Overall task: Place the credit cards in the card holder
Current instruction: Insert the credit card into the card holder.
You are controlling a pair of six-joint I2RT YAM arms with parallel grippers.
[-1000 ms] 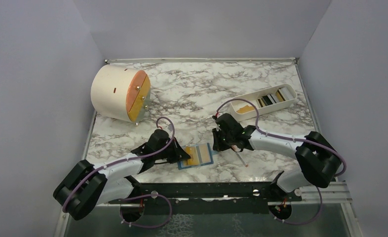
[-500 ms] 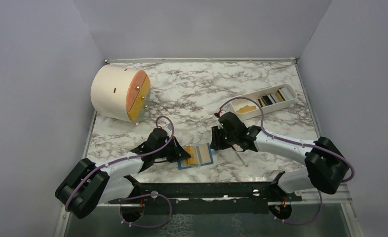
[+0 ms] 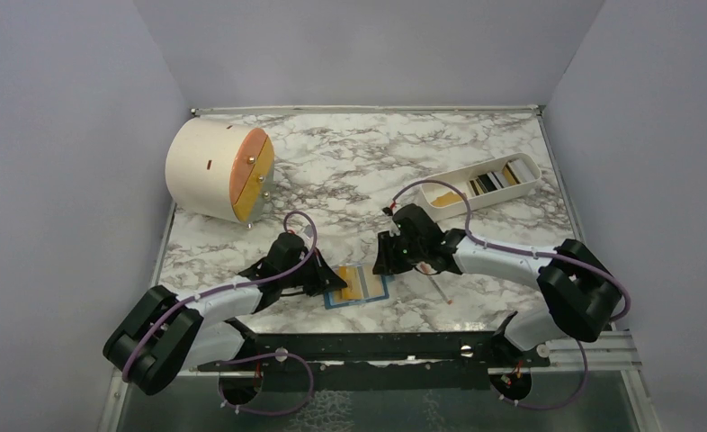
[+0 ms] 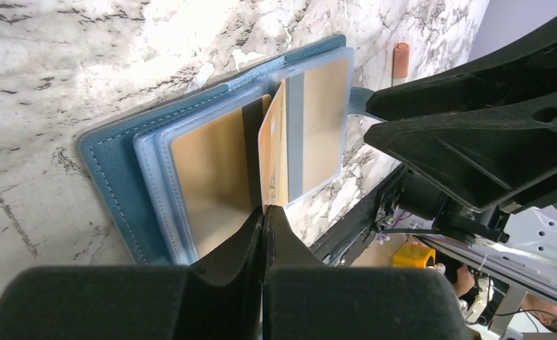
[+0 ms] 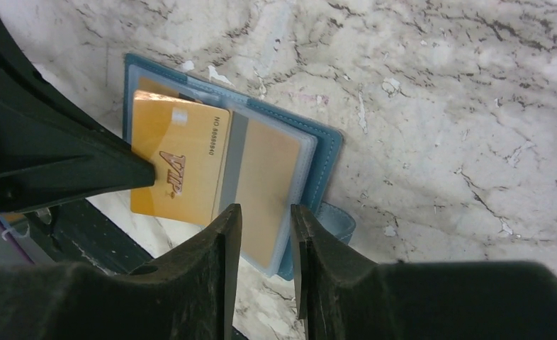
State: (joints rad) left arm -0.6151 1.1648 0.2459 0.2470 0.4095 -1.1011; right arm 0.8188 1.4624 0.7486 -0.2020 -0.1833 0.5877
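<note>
Left gripper: mine, clamped on one gold card, held on edge over the open card holder, flat on the marble table. Right gripper: jaws parted, empty, just above. Step, as I judge it: seating this card. Next: slide it into a clear sleeve. More cards: white tray, far right. Grey walls around.
</note>
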